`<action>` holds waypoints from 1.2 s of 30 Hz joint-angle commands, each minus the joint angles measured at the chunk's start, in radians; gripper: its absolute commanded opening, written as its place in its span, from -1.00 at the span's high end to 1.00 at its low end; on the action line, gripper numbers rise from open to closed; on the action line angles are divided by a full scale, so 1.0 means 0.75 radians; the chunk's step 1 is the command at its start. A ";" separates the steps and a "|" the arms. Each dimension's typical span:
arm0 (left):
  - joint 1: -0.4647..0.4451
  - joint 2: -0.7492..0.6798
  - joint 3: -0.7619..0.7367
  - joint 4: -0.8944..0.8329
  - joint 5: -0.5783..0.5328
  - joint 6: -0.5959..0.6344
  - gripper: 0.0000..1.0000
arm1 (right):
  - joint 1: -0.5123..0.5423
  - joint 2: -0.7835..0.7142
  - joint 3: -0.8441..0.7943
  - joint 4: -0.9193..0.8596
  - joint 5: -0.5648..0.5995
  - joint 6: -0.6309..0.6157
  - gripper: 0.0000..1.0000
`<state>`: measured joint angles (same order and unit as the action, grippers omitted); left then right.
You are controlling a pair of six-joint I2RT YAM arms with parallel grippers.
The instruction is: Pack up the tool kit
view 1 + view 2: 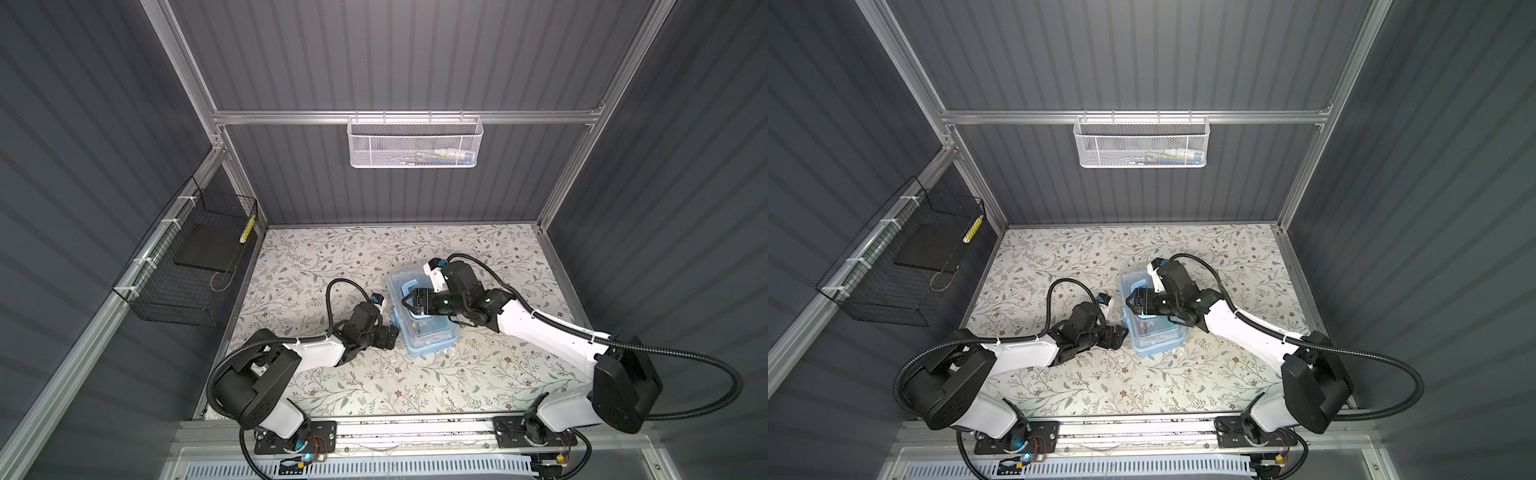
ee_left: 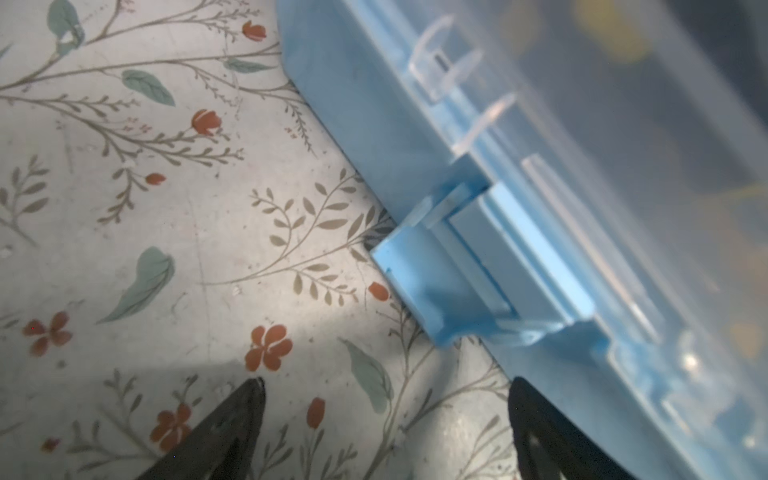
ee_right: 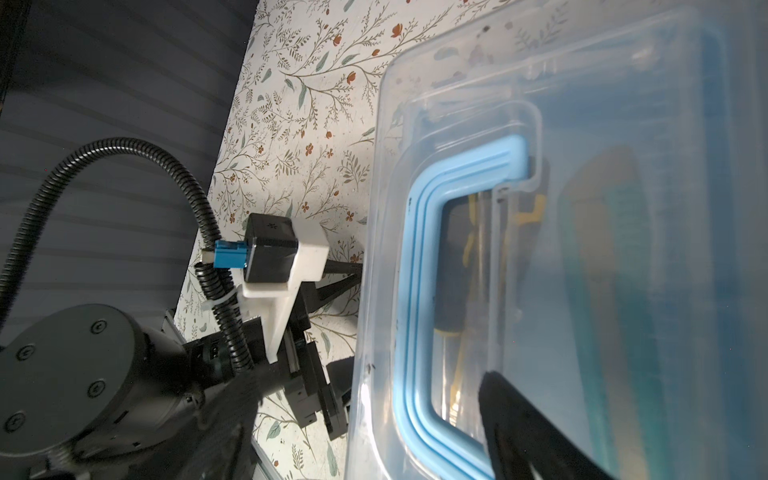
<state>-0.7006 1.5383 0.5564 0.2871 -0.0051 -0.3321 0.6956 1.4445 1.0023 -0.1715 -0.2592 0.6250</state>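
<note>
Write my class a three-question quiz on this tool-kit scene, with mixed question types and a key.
1. Short answer: which part of the tool box sticks out just ahead of the left hand and its open fingers?
2. Which hand hangs over the clear lid? A) the left hand B) the right hand C) neither
3. True or false: the clear lid has been taken off and lies on the table.

Key: 1 the blue side latch; 2 B; 3 false, the lid sits on the box.
</note>
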 commanded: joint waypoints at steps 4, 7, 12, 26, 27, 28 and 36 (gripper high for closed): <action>0.005 0.070 0.055 0.051 0.051 0.013 -0.84 | 0.007 0.023 -0.027 -0.078 0.000 0.002 -0.71; 0.004 0.094 0.084 0.000 -0.021 0.009 -0.81 | 0.007 0.025 -0.032 -0.074 0.001 0.005 -0.71; 0.004 0.089 0.114 -0.096 -0.142 0.038 -0.78 | 0.007 0.023 -0.043 -0.067 -0.002 0.009 -0.71; 0.006 -0.196 0.062 -0.206 -0.202 0.039 -0.67 | 0.009 0.035 -0.054 -0.043 -0.017 0.019 -0.70; 0.006 -0.204 0.061 -0.194 -0.177 0.036 -0.68 | 0.009 0.036 -0.055 -0.040 -0.018 0.019 -0.71; 0.007 -0.203 0.065 -0.177 -0.140 0.041 -0.68 | 0.009 0.036 -0.056 -0.035 -0.018 0.019 -0.71; 0.007 -0.193 0.031 -0.061 -0.080 -0.022 -0.46 | 0.013 0.027 -0.061 -0.041 -0.016 0.022 -0.70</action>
<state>-0.6994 1.4010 0.6029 0.1818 -0.0978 -0.3286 0.7048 1.4483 0.9825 -0.1635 -0.2844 0.6289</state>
